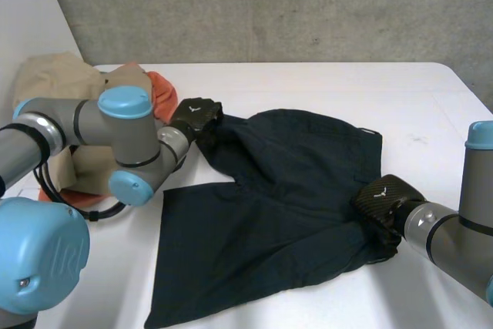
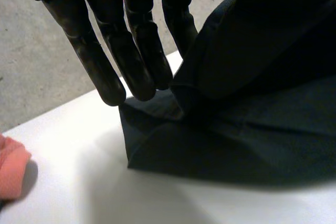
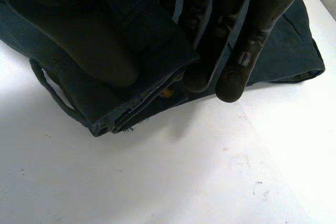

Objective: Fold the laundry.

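Observation:
Dark navy shorts (image 1: 277,190) lie spread on the white table (image 1: 308,82), partly doubled over. My left hand (image 1: 194,117) is at their far left corner. In the left wrist view its fingers (image 2: 131,61) reach down onto that corner, and a fold of the shorts (image 2: 236,140) rises beside them, pinched up off the table. My right hand (image 1: 383,198) is at the shorts' right edge. There its thumb and fingers (image 3: 252,35) pinch a thick layered edge of the shorts (image 3: 105,111), held just above the table.
A pile of beige cloth (image 1: 54,82) and an orange cloth (image 1: 162,90) lie at the far left, behind my left arm. The orange cloth (image 2: 10,166) lies a short way from the left hand. A concrete wall stands behind the table.

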Tool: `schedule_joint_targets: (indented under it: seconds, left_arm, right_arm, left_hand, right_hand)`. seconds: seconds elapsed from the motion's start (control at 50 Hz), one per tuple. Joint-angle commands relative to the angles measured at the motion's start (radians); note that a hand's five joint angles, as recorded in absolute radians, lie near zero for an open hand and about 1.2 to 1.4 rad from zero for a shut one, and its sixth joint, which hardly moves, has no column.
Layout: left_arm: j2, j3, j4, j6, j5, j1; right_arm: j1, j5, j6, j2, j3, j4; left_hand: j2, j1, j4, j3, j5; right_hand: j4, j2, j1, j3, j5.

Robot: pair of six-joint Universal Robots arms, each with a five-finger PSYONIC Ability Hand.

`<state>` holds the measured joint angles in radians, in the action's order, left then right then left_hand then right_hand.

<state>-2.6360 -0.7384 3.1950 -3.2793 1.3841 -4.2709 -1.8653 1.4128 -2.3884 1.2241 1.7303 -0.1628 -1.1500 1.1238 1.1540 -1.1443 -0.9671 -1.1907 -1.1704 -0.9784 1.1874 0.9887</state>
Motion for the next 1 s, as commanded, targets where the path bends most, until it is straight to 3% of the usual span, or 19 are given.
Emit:
schedule_joint_targets:
  seconds: [0.02, 0.18, 0.36, 0.42, 0.56, 0.66, 0.72, 0.74, 0.78, 0.88, 1.0]
  left_arm:
    - [0.002, 0.010, 0.037, -0.003, 0.019, 0.029]
    - [0.183, -0.150, 0.045, -0.074, 0.033, 0.034]
    - [0.526, -0.404, 0.029, -0.414, 0.099, 0.042]
    - [0.582, -0.437, 0.026, -0.474, 0.098, 0.060]
    - [0.434, -0.348, 0.100, -0.485, 0.076, 0.092]
    - [0.172, -0.156, 0.207, -0.482, 0.044, 0.120]
    - [0.105, -0.122, 0.246, -0.480, 0.009, 0.120]
    - [0.078, -0.113, 0.270, -0.479, -0.020, 0.120]
    - [0.064, -0.110, 0.293, -0.479, -0.042, 0.120]
    - [0.096, -0.140, 0.307, -0.468, -0.036, 0.115]
    - [0.293, -0.341, 0.316, -0.445, 0.027, 0.060]
  right_arm:
    - [0.000, 0.000, 0.000, -0.002, 0.000, 0.000]
    - [0.000, 0.000, 0.000, 0.000, -0.009, -0.001]
    - [0.021, -0.003, 0.002, 0.005, -0.026, -0.001]
    - [0.023, -0.003, 0.002, 0.005, -0.028, -0.001]
    - [0.021, -0.003, 0.003, 0.003, -0.024, -0.003]
    - [0.023, -0.003, 0.003, 0.000, -0.011, -0.003]
    - [0.023, -0.003, 0.003, -0.003, -0.008, -0.003]
    - [0.020, -0.003, 0.003, -0.003, -0.006, -0.003]
    - [0.018, -0.003, 0.003, -0.003, -0.006, -0.003]
    - [0.020, -0.002, 0.003, -0.003, -0.005, -0.001]
    - [0.024, -0.002, 0.003, -0.002, -0.008, -0.001]
  left_hand:
    - [-0.246, 0.273, 0.242, -0.252, -0.255]
    - [-0.246, 0.273, 0.242, -0.252, -0.255]
    - [-0.246, 0.273, 0.242, -0.252, -0.255]
    - [-0.246, 0.273, 0.242, -0.252, -0.255]
    - [-0.246, 0.273, 0.242, -0.252, -0.255]
    - [-0.246, 0.273, 0.242, -0.252, -0.255]
    - [0.136, -0.110, -0.140, 0.131, 0.128]
    - [0.603, -0.577, -0.607, 0.597, 0.595]
    - [0.906, -0.880, -0.910, 0.900, 0.898]
    - [0.928, -0.901, -0.932, 0.922, 0.919]
    - [0.913, -0.887, -0.917, 0.907, 0.905]
  right_hand:
    - [-0.206, -0.226, -0.418, 0.209, 0.233]
    - [-0.206, -0.226, -0.418, 0.209, 0.233]
    - [-0.206, -0.226, -0.418, 0.209, 0.233]
    - [-0.206, -0.226, -0.418, 0.209, 0.233]
    - [-0.206, -0.226, -0.418, 0.209, 0.233]
    - [-0.206, -0.226, -0.418, 0.209, 0.233]
    - [-0.206, -0.226, -0.418, 0.209, 0.233]
    - [-0.206, -0.226, -0.418, 0.209, 0.233]
    - [-0.206, -0.226, -0.418, 0.209, 0.233]
    - [-0.206, -0.226, -0.418, 0.209, 0.233]
    - [-0.206, -0.226, -0.418, 0.209, 0.233]
